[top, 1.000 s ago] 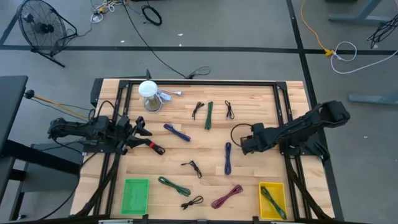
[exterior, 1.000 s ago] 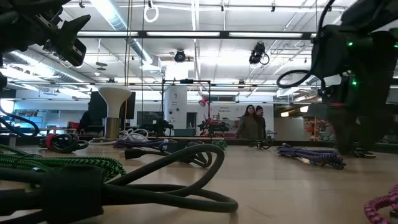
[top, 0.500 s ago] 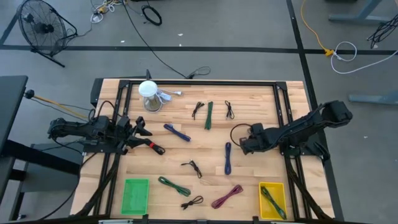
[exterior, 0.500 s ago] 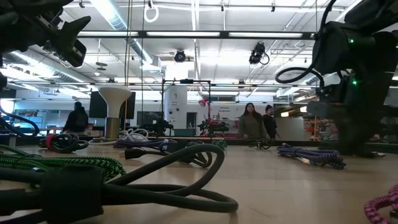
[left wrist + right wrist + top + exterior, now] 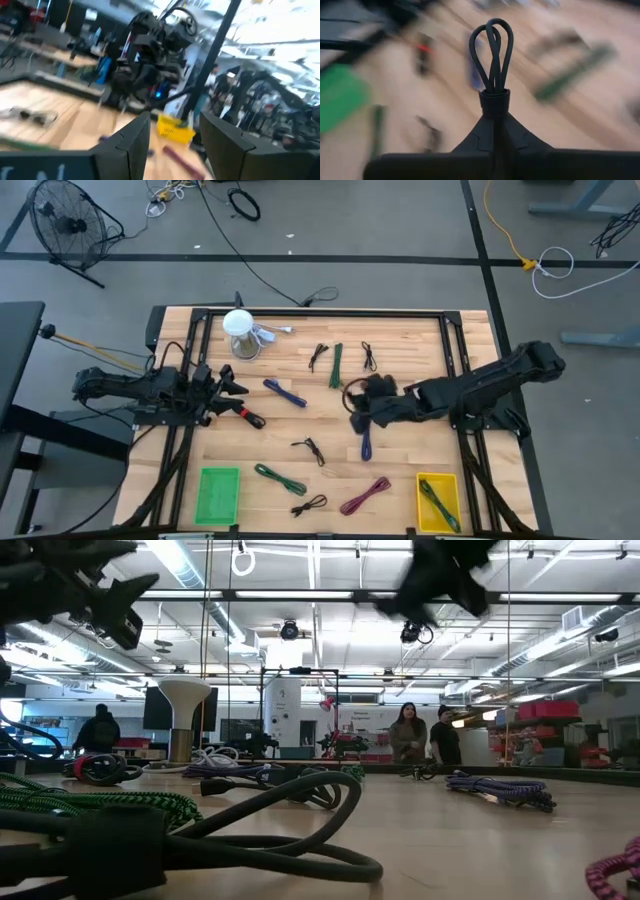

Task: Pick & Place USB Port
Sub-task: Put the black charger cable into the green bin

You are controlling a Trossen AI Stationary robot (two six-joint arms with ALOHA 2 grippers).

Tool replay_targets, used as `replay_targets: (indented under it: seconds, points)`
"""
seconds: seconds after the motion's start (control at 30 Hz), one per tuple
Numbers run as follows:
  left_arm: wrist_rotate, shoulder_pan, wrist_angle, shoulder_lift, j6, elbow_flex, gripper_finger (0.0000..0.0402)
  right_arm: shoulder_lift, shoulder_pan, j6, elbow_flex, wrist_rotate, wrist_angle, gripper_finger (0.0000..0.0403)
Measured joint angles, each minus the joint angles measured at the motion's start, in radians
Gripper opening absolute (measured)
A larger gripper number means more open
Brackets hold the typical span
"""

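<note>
My right gripper (image 5: 358, 416) reaches over the middle of the table, shut on a small black USB cable bundle (image 5: 492, 55). In the low view it is a dark blur (image 5: 440, 580) high above the tabletop. My left gripper (image 5: 232, 388) waits open at the table's left side, with nothing between its fingers (image 5: 172, 145). Loose cable bundles lie flat on the wood, among them a blue one (image 5: 366, 438) just below the right gripper, another blue one (image 5: 285, 392) and a green one (image 5: 336, 365). My right gripper pinches the black bundle between its two shut fingers at the banded end (image 5: 495, 97). The two loops (image 5: 492, 45) stick straight out past the fingertips. The fingers point toward the table's left. The bundle is lifted clear of the table.
A yellow bin (image 5: 450, 485) holding a green cable stands at the near right, a green bin (image 5: 218, 493) at the near left. A white cup-shaped object (image 5: 238, 332) stands at the far left. Black, pink (image 5: 365, 495) and green (image 5: 280, 478) bundles lie toward the near edge.
My right gripper has swung from the right part of the table toward its left, over the middle. In the low view it has risen from near the tabletop to high above it.
</note>
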Motion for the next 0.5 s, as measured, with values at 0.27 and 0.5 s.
replay_targets:
  seconds: [0.27,0.5]
  points:
    - [-0.112,-0.109,0.365,0.278,0.097,0.000,0.0177,0.066,0.101,-0.308,0.126,-0.009,0.327,0.0004]
    - [-0.125,-0.195,0.567,0.614,0.179,0.119,0.0177,0.211,0.117,-0.412,0.207,-0.033,0.449,0.0004]
